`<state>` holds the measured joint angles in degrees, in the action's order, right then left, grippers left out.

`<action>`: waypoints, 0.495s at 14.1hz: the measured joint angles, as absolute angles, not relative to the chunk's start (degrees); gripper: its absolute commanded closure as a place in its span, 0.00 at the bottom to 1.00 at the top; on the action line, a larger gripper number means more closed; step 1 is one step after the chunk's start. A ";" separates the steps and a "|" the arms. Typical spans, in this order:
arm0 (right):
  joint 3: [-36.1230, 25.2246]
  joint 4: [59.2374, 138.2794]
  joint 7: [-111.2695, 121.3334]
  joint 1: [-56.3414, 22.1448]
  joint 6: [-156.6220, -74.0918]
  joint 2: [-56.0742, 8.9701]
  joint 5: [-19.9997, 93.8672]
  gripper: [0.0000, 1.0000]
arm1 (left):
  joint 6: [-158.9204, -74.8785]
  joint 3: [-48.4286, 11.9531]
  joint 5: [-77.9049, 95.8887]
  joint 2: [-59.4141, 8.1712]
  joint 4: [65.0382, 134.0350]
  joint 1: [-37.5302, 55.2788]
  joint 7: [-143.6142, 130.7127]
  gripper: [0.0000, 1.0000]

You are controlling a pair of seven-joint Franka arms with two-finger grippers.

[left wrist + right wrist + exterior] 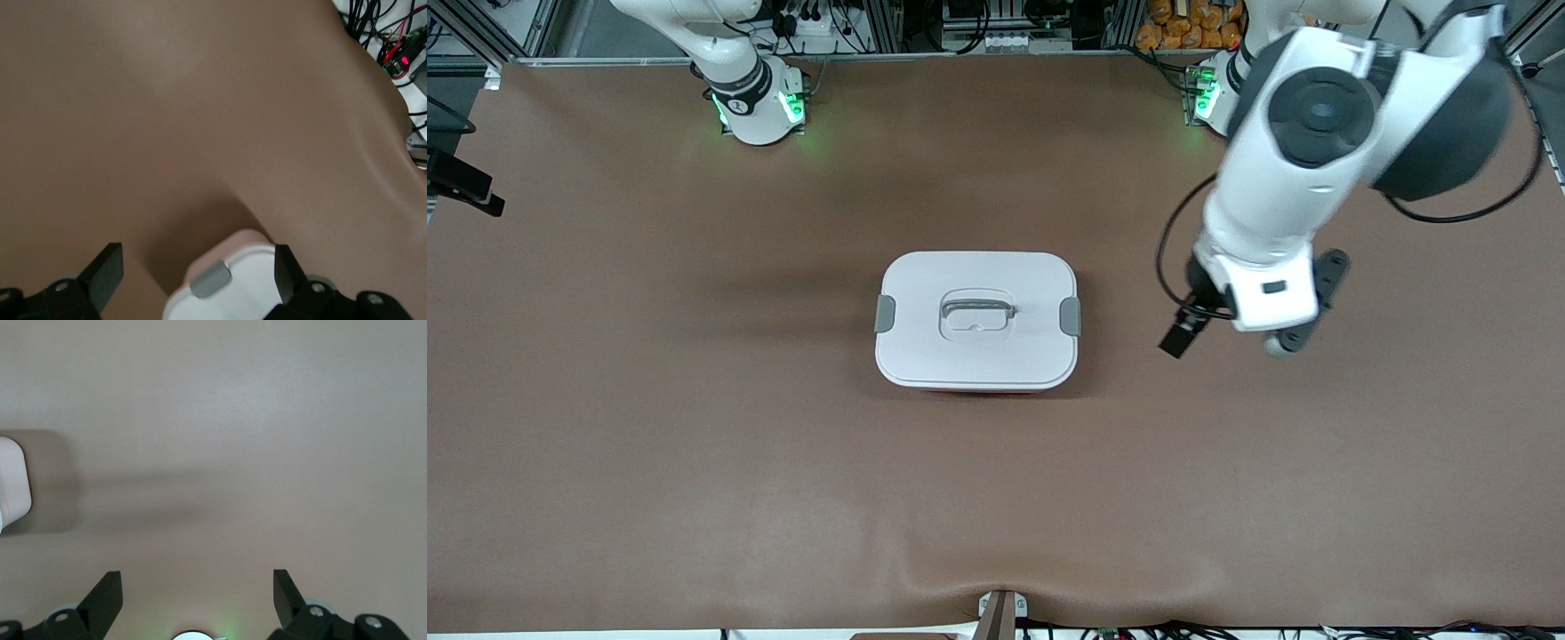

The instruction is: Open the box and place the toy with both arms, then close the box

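The right gripper point(195, 600), fingers spread wide, hangs over bare brown table point(649, 427) toward the right arm's end, waiting. The box point(976, 321) sits mid-table, white lid on (grey clips at both ends). The left gripper point(197, 277), also spread open, hovers just beside the box's left-arm end

I saw the lidded white-topped pink plastic box point(976, 320) at mid-frame on the brown table point(649, 427); the left gripper point(1232, 333) hung over bare table at centre-right.
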<state>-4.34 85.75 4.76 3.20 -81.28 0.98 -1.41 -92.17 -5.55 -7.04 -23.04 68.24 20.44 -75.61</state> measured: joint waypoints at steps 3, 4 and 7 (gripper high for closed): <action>-4.24 85.72 4.76 3.16 -81.28 0.98 -1.40 0.00 | -91.80 -5.55 -7.01 -22.56 68.25 16.21 -64.16 0.00; -4.25 85.72 4.76 3.16 -81.28 0.98 -1.40 0.00 | -90.94 -5.55 -7.01 -22.57 68.34 15.01 -61.11 0.00; -4.28 85.69 4.76 3.16 -81.28 0.98 -1.40 0.00 | -88.73 -5.56 -7.01 -22.57 68.53 11.81 -48.33 0.00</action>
<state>-4.28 85.69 4.76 3.16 -81.28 0.98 -1.40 -88.73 -5.56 -7.01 -22.57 68.53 11.81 -48.33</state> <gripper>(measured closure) 0.000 0.000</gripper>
